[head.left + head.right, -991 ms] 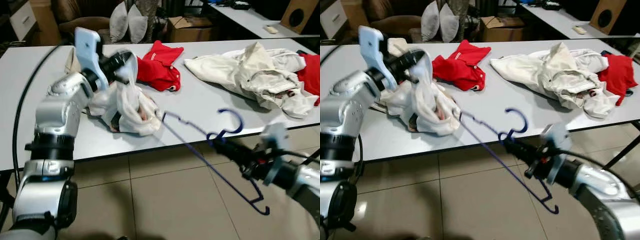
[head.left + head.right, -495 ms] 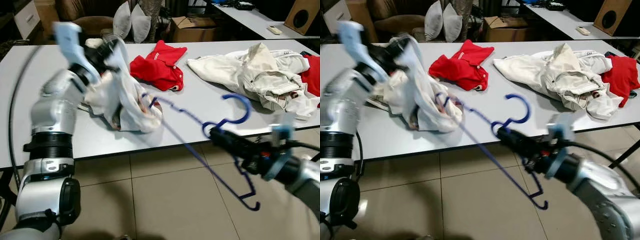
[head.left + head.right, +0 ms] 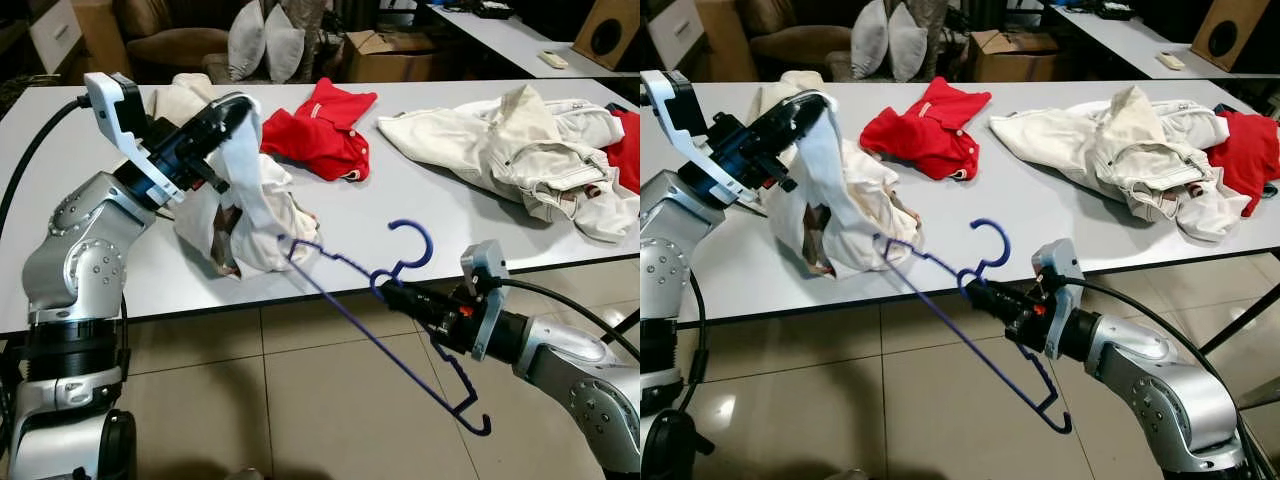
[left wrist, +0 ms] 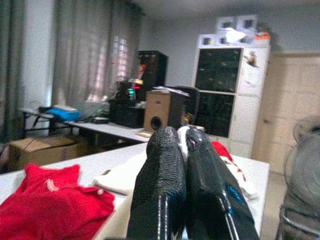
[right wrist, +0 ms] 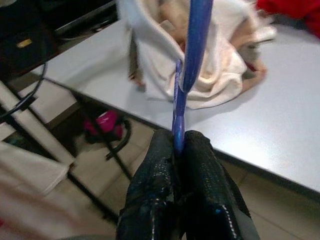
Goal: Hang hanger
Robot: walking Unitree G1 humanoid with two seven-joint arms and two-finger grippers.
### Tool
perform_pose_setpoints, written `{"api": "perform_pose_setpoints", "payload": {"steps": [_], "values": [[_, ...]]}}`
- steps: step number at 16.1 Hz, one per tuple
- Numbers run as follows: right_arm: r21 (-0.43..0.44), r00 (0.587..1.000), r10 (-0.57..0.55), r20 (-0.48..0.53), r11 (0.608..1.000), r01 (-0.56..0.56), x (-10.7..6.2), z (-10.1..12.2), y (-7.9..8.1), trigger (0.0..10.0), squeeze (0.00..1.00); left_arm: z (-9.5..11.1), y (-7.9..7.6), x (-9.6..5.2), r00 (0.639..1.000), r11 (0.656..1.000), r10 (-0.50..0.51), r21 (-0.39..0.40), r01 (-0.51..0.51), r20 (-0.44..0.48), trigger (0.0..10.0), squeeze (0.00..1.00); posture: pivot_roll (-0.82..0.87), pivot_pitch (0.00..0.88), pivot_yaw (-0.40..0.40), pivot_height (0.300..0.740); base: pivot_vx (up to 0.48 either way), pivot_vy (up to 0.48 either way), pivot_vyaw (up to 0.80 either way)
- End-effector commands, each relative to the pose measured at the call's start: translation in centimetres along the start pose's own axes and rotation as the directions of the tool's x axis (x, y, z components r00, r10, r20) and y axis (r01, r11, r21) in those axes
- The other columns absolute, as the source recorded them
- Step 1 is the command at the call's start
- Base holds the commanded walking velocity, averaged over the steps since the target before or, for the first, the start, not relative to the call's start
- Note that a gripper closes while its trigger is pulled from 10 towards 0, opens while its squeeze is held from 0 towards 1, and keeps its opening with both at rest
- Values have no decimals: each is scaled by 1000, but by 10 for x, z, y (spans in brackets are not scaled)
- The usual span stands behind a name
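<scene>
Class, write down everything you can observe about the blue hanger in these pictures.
The blue hanger is thin, like coated wire, with a curled hook on top and a notched arm. The right end effector is shut on its neck just below the hook, holding it tilted beyond the table edge. One end reaches up to the white garment lifted by the left end effector; the other hangs low over the tiled floor.

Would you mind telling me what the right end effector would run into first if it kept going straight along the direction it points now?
Probably the white garment that the left end effector holds up above the table. The right end effector, shut on the blue hanger, points along it toward that cloth, though depth is uncertain.
</scene>
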State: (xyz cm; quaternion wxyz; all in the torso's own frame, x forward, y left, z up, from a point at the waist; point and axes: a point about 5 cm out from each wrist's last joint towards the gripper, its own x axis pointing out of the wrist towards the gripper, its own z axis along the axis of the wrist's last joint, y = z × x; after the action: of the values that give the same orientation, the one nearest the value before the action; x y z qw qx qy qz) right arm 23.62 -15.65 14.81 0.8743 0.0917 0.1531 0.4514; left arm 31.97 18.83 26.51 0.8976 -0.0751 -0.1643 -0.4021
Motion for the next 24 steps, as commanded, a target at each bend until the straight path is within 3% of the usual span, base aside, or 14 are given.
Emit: {"api": "perform_pose_setpoints", "payload": {"steps": [1, 3, 5, 9, 12, 14, 15, 16, 18, 22, 24], "values": [[21, 999, 43, -23, 999, -43, -2, -2, 1, 10000, 0, 1, -10, 3, 997, 997, -72, 18, 72, -15, 0, 0, -130, 0, -43, 740, 0, 0, 0], [70, 991, 120, -53, 991, -116, -11, -6, -2, 10000, 0, -4, -20, 3, 988, 989, -143, 32, 145, -56, 0, 0, -131, 0, -48, 740, 0, 0, 0], [76, 993, 93, -72, 993, -87, -15, -6, -13, 10000, 0, -4, -26, 3, 979, 981, -192, 26, 194, -66, 0, 0, -138, 0, -45, 740, 0, 0, 0], [163, 994, 108, -8, 981, -106, -8, 0, -26, 10000, 0, -7, -39, 3, 958, 962, -271, 10, 274, -97, 0, 0, -140, 0, -57, 740, 0, 0, 0], [231, 989, 120, 87, 963, -137, 0, 6, -32, 10000, 0, -13, -42, -4, 941, 955, -287, 16, 295, -177, 0, 0, -134, 0, -66, 740, 0, 0, 0], [211, 983, 155, 98, 962, -172, 0, 10, -29, 10000, 0, -13, -36, -3, 956, 970, -226, 51, 239, -185, 0, 0, -134, 0, -66, 740, 0, 0, 0], [198, 981, 169, 96, 963, -185, -2, 11, -27, 10000, 0, -12, -27, 0, 975, 984, -136, 90, 154, -176, 0, 0, -134, 0, -66, 740, 0, 0, 0], [168, 981, 178, 79, 967, -190, -8, 12, -25, 10000, 0, -7, -8, 3, 990, 988, 24, 154, -2, -140, 0, 0, -134, 0, -66, 740, 0, 0, 0], [133, 980, 190, 63, 971, -197, -23, 15, -22, 10000, 0, 0, 17, 2, 970, 952, 228, 227, -203, -89, 0, 0, -134, 0, -66, 740, 0, 0, 0], [106, 972, 234, 35, 966, -237, -53, 21, -14, 10000, 0, -9, 33, -2, 942, 923, 321, 258, -287, -99, 0, 0, -150, 0, -43, 740, 0, 0, 0], [112, 960, 265, 85, 955, -274, -64, 29, -10, 10000, 0, -18, 38, -5, 935, 918, 336, 264, -297, -114, 0, 0, -151, 0, -42, 740, 0, 0, 0]]}}
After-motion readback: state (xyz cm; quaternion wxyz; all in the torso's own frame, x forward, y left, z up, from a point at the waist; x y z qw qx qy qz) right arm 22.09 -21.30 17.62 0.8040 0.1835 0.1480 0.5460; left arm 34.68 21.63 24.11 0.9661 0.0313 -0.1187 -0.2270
